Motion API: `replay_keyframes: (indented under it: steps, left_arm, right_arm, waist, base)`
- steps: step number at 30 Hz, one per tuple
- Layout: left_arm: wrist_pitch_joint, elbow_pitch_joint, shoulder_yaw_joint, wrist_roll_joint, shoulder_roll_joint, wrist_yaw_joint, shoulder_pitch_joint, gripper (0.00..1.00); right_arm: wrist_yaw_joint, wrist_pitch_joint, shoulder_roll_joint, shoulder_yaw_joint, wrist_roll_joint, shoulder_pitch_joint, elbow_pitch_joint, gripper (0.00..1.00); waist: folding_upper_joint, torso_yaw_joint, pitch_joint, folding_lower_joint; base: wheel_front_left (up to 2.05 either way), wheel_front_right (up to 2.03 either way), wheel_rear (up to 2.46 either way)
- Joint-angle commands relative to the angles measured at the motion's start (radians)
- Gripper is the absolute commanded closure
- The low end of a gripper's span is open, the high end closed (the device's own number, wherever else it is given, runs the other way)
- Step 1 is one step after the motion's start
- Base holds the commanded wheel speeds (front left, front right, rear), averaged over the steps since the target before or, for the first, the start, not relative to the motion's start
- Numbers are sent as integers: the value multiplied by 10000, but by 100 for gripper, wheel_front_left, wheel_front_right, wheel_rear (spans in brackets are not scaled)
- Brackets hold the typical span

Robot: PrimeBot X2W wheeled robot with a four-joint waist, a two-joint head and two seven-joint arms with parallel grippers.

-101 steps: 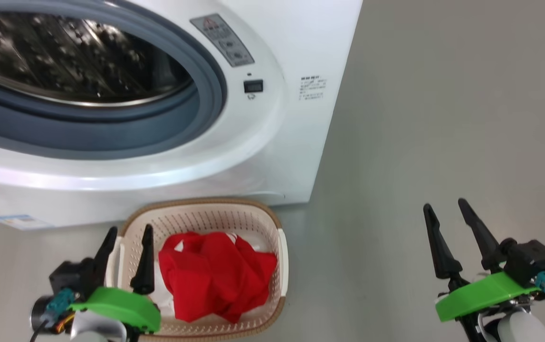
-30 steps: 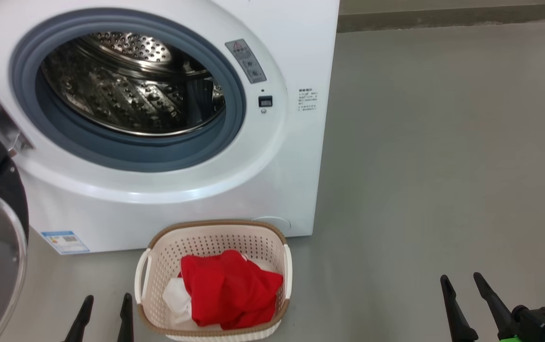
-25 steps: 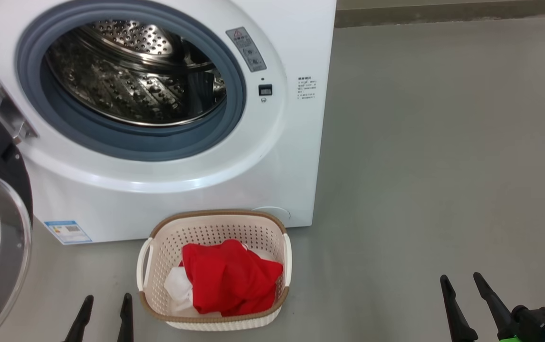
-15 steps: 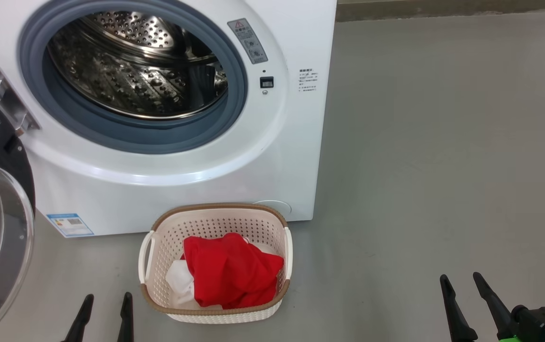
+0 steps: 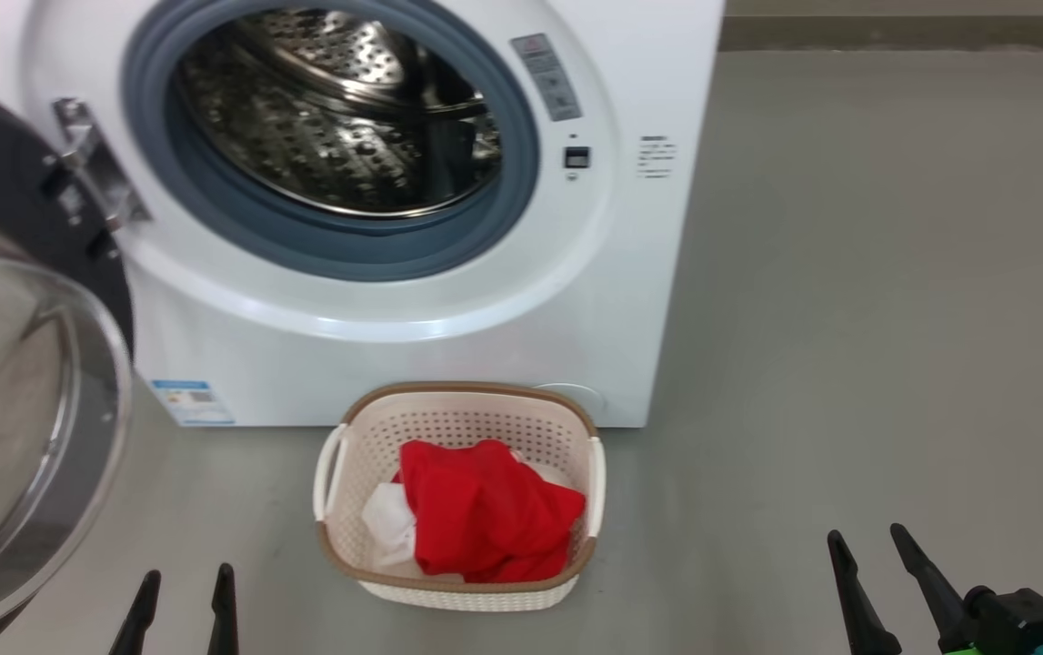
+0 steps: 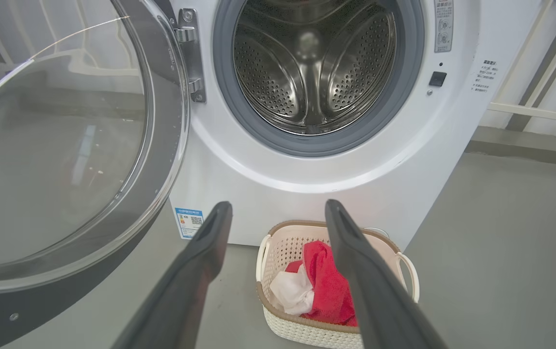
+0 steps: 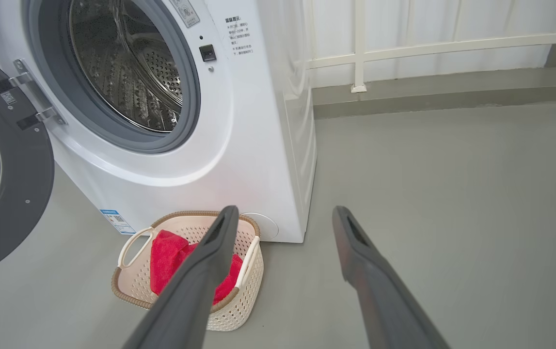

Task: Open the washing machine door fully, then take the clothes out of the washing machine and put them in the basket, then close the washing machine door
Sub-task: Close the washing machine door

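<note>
Fingers of my left gripper point(image 5: 187, 589) and right gripper point(image 5: 867, 550) stand spread apart, gripping nothing, low at the near edge. Between them, farther off, the basket point(image 5: 466, 389) sits on the grey floor point(image 5: 848, 318) holding the red and white clothes point(image 5: 485, 509). Just behind it I see the washing machine point(image 5: 394, 364), steel drum point(image 5: 339, 118) exposed; the washing machine door point(image 5: 21, 409) hangs open at left.

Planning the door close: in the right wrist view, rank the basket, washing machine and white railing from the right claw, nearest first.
1. basket, lower left, nearest the right claw.
2. washing machine, behind the basket, left.
3. white railing, far back wall.
</note>
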Motion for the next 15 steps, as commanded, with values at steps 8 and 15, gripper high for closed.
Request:
replay_keyframes:
  steps: [8, 15]
  left_arm:
    - [-51, -33, 289, -373, 71, 357, -66, 0]
    - [-51, -80, -50, -643, 71, 725, 116, 0]
  right_arm:
    - [65, -67, -330, 829, 15, -420, -138, 0]
    - [65, -67, -411, 1256, 109, -618, -4, 0]
  waist:
    - [0, 1626, -142, 0]
    - [0, 2727, -220, 0]
  base:
    - [0, 0, 0]
    - [0, 0, 0]
